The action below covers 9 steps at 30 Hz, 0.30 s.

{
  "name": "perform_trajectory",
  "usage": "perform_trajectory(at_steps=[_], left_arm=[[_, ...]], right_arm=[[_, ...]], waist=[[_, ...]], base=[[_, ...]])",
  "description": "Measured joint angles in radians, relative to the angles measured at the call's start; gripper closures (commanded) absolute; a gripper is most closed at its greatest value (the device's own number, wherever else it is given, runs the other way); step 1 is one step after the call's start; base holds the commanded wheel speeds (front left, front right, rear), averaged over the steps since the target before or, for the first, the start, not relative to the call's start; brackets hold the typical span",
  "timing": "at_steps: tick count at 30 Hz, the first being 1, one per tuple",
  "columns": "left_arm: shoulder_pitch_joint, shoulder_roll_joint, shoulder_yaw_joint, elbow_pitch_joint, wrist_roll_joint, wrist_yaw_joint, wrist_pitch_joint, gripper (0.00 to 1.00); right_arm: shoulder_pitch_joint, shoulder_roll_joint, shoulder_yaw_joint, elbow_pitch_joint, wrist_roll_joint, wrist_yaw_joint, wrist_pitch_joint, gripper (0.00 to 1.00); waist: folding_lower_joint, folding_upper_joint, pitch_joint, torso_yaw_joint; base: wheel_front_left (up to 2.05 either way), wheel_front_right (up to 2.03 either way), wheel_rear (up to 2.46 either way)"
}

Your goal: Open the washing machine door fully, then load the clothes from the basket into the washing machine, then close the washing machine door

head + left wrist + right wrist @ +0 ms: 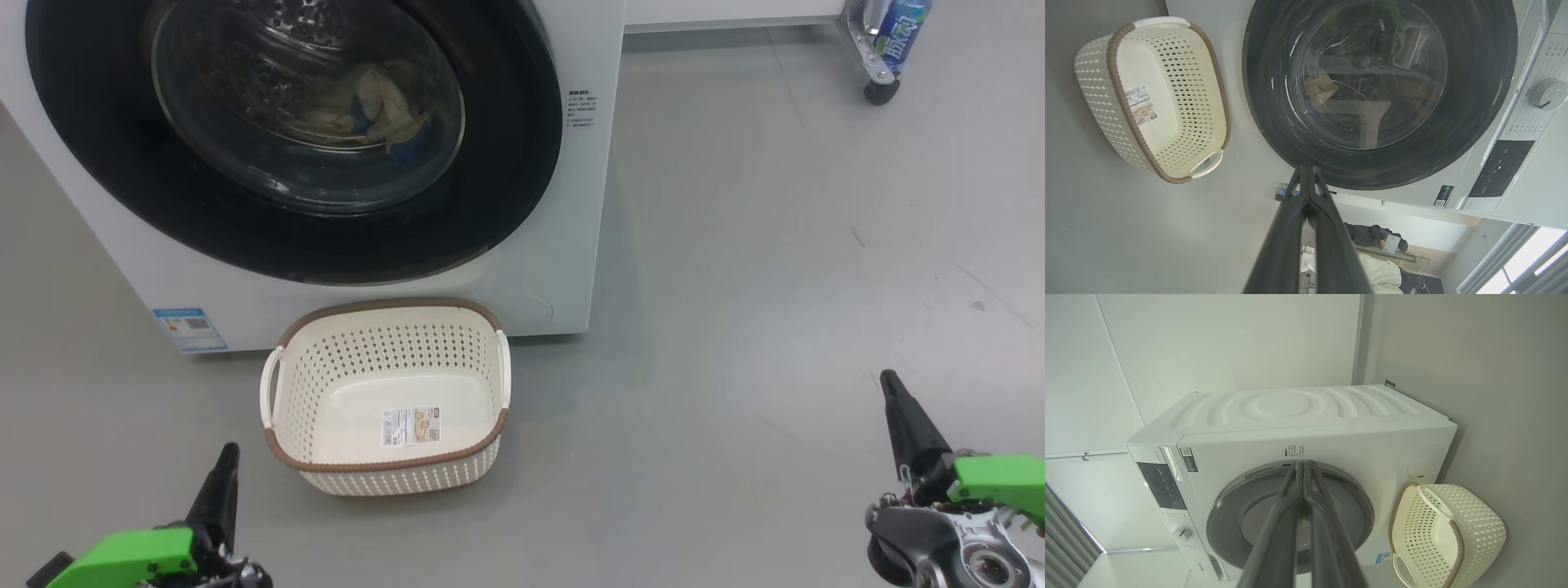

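Note:
The white washing machine [571, 204] stands at the back with its black-rimmed round door [506, 163] closed flat against its front. Through the glass I see the pale yellow and blue clothes [375, 110] lying in the drum. On the floor before it sits the cream basket [384, 392], holding nothing but a sticker on its floor. My left gripper [227, 451] is shut at the lower left, short of the basket. Far to the basket's right, the right gripper [888, 380] is shut too. The left wrist view shows the door [1474, 122], the clothes [1323, 87] and the basket [1167, 98].
A caster with a blue bottle [898, 33] on a metal frame sits at the far right. Grey floor [775, 286] spreads wide to the right of the machine. The control panel and dial [1547, 94] are on the machine's top front. A person [1376, 237] sits far behind.

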Motion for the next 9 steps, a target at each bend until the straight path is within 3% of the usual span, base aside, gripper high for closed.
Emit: perform_trajectory(at_steps=[9], left_arm=[[0.0,0.0,0.0,0.0,0.0,0.0,0.0,1.0]], right_arm=[[0.0,0.0,-0.001,0.0,-0.005,0.0,0.0,1.0]], waist=[[0.0,0.0,0.0,0.0]], base=[[0.0,0.0,0.0]])
